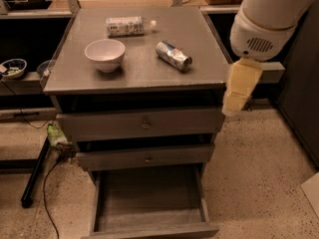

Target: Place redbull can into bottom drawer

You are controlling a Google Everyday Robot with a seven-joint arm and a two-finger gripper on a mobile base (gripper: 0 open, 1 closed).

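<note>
The white bowl [104, 54] stands at the left of the cabinet top. Below, the bottom drawer [149, 203] is open. The redbull can [174, 56] lies on its side right of the bowl. My gripper [240, 87] hangs off the right edge, probably empty; I cannot tell how open it is. I should approach from above and grasp across the can's narrow body.

The redbull can [174, 56] was silver with blue patches, the counter [199, 39] and bottom drawer [149, 197] grey; the cream gripper [234, 104] hung right of the counter

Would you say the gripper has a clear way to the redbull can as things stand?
Probably yes: the redbull can lies apart from the bowl and bottle on the cabinet top, and the gripper hangs beside the top's right edge, nothing between them.
</note>
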